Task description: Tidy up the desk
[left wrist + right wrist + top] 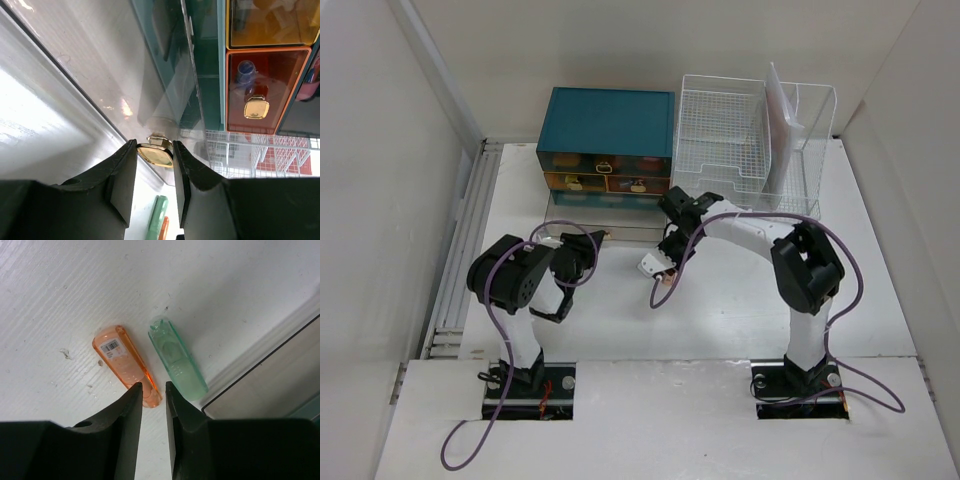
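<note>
Orange piece and green piece lay loose on the desk, apparently not yet stowed. Left claw clamped the drawer's gold handle; right claw stood slightly apart over the orange piece's end.

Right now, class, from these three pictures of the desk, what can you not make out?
Top view: the right gripper covers most of what lies beneath it.
Left wrist view: things inside the orange drawer are blurred behind tinted plastic.
Right wrist view: the print on the orange piece's label is too small.
</note>
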Controlling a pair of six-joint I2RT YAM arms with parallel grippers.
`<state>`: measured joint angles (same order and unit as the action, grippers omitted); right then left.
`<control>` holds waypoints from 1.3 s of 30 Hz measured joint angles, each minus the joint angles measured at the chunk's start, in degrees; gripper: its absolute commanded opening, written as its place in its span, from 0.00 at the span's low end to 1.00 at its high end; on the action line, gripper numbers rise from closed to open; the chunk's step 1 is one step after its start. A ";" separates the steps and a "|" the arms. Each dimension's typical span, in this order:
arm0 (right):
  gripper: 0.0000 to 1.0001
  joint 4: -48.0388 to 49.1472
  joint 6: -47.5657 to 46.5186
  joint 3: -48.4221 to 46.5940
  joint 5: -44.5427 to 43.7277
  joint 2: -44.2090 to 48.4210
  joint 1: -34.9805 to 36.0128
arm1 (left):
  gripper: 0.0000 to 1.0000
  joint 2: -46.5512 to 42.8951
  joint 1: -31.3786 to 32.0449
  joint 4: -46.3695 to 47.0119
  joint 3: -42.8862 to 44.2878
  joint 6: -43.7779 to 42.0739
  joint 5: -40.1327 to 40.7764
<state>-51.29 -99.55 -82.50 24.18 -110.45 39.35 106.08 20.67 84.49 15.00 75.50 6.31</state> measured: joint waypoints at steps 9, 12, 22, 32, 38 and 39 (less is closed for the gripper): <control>0.34 2.62 1.49 -1.03 0.33 -3.48 1.25 | 0.00 -0.55 0.35 -0.02 -0.81 -0.07 0.24; 0.34 3.87 2.08 -2.16 0.31 -4.83 1.70 | 0.00 -0.57 0.61 0.04 -0.90 -0.07 0.70; 0.46 4.81 3.34 -5.68 -0.83 -6.64 1.97 | 0.00 -0.55 1.25 0.87 -2.05 -0.02 1.57; 0.44 0.83 2.40 -9.53 -2.29 -10.21 2.58 | 0.00 -0.39 3.43 2.84 -4.00 0.85 3.08; 0.21 -1.84 2.01 -11.85 -3.48 -11.67 3.10 | 0.00 0.20 3.80 3.98 -4.42 1.49 3.19; 0.20 -2.01 2.01 -11.96 -3.69 -11.74 3.23 | 0.00 0.22 3.89 4.02 -4.48 1.49 3.30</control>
<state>-53.30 -97.54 -94.45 20.49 -122.19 42.59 106.30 24.56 88.51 10.52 76.99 9.61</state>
